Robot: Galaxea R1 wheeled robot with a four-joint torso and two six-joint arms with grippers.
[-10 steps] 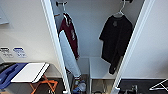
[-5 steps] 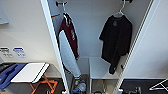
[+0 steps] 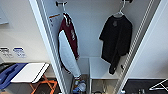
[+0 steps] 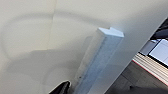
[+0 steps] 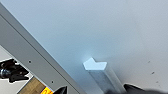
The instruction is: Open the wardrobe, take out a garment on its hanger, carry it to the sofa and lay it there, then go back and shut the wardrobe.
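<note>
Already the wardrobe (image 3: 45, 50) stands open, both doors still swinging out to the sides. Across the last second the head view has stayed still, with the door edges a touch further apart; that reads as the doors being swung wider, since nothing inside has shifted. For the task, the opening step is still under way and the taking-out step has not begun: the garment is untouched on its rail.

The black garment (image 3: 117, 41) hangs in the right half of the wardrobe, on a thin white hanger (image 3: 120, 13) whose hook goes up to a dark rail fitting at the top. Its long axis runs straight down, collar up and hem down, front facing outward; the hem dangles just above a white shelf (image 3: 100, 68). Well apart to the left hangs a maroon jacket with white sleeves (image 3: 68, 45), turned edge-on.

Each wrist view looks closely at a flat white door panel with a small white handle: the left handle (image 4: 102, 55) and the right handle (image 5: 98, 68). A dark tip of the left pincer (image 4: 61, 88) sits just beside the left handle, and dark tips of the right pincer (image 5: 95, 89) flank the right one. Both pincers are open, and neither is gripping its handle.
</note>
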